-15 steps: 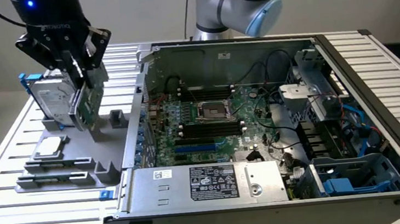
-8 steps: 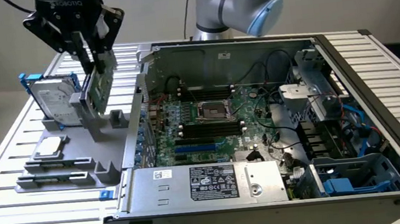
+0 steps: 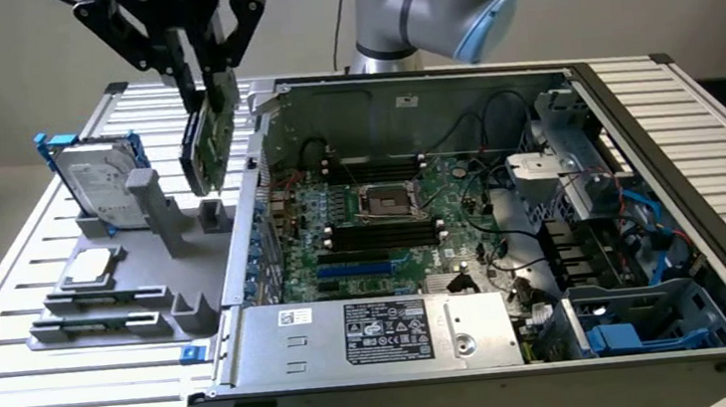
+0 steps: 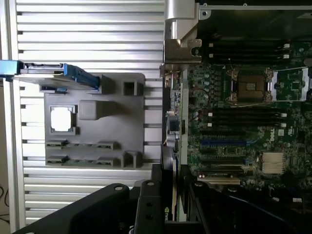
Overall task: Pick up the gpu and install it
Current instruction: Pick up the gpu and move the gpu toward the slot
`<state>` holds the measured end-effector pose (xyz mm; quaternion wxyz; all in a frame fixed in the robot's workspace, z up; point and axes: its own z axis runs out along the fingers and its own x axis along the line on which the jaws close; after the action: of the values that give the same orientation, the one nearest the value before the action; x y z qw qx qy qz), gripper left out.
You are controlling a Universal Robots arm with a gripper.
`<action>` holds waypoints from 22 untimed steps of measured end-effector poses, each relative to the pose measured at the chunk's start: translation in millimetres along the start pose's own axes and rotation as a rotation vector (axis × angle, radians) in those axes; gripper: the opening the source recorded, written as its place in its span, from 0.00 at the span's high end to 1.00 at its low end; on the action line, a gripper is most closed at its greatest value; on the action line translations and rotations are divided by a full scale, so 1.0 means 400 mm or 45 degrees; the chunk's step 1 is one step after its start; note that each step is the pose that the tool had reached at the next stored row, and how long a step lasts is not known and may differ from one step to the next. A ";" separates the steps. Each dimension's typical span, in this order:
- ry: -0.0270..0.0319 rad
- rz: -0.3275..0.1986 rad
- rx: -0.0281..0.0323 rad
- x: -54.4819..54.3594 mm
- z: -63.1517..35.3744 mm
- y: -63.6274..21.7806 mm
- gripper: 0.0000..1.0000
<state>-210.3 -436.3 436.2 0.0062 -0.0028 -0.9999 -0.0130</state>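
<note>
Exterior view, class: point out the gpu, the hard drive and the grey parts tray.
gpu [image 3: 204, 144], exterior view, on its hanging board face.
hard drive [image 3: 100, 181], exterior view, on its silver face.
grey parts tray [image 3: 143, 277], exterior view, on its bare base.

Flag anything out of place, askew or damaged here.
Nothing stands out. The gripper holds the gpu edge-down in the air, by the wall of the open computer case, beside the gray holder. The hard drive stands upright in that holder. No spill or damage shows.
</note>
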 end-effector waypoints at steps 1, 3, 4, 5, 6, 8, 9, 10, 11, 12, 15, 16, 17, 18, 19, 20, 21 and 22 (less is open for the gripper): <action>-0.0002 0.000 -0.0007 -0.011 -0.001 -0.004 0.74; 0.0001 0.000 -0.0010 -0.034 -0.002 -0.011 0.74; 0.0002 0.000 -0.0010 -0.045 -0.002 -0.014 0.74; 0.0001 0.000 -0.0009 -0.057 -0.002 -0.017 0.74; 0.0001 0.000 -0.0010 -0.068 -0.003 -0.020 0.74; 0.0001 0.000 -0.0010 -0.091 -0.003 -0.025 0.74; 0.0001 0.000 -0.0010 -0.102 -0.003 -0.026 0.74; 0.0001 0.000 -0.0010 -0.114 -0.003 -0.027 0.74; 0.0001 0.000 -0.0010 -0.125 -0.003 -0.028 0.74; 0.0001 0.000 -0.0010 -0.136 -0.003 -0.028 0.74; 0.0001 0.000 -0.0011 -0.171 0.000 -0.028 0.74; 0.0001 0.000 -0.0010 -0.182 0.002 -0.028 0.74; 0.0001 0.000 -0.0010 -0.193 0.004 -0.028 0.74; 0.0001 0.000 -0.0009 -0.205 0.007 -0.028 0.74; 0.0001 0.000 -0.0007 -0.216 0.010 -0.028 0.74; 0.0001 0.000 -0.0003 -0.228 0.013 -0.028 0.74; 0.0000 0.000 0.0003 -0.239 0.017 -0.028 0.74; 0.0002 0.000 0.0013 -0.250 0.021 -0.027 0.74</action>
<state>-110.5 -447.6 426.3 0.0063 -0.0029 -0.9999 -0.0125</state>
